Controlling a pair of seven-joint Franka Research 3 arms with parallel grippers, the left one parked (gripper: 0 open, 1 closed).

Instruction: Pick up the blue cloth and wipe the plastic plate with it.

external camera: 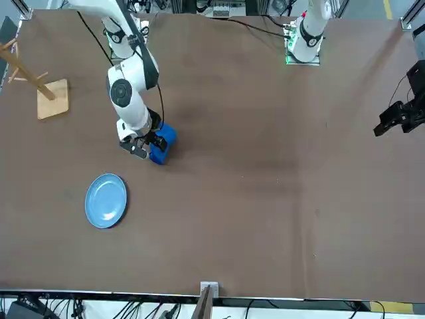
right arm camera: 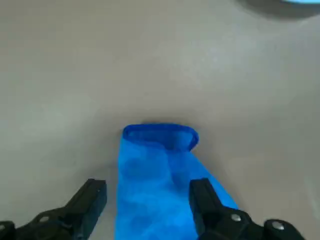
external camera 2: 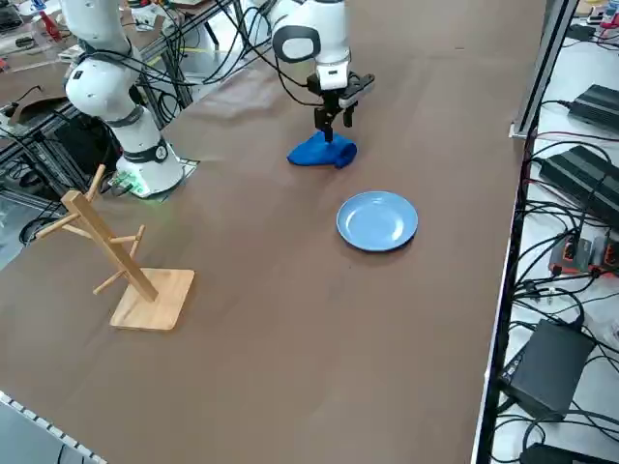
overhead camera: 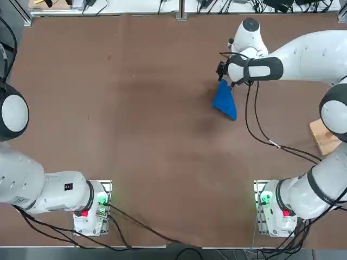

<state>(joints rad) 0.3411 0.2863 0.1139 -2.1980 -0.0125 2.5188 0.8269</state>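
Observation:
The blue cloth lies crumpled on the brown table, towards the far right part. My right gripper points down right over its far end. In the right wrist view the gripper is open, with the cloth lying between the two dark fingers. The light blue plastic plate lies flat on the table a short way beyond the cloth, apart from it. In the top view my arm hides the plate.
A wooden peg stand on a square base stands at the table's right side, nearer my base. Cables trail from the right arm over the table.

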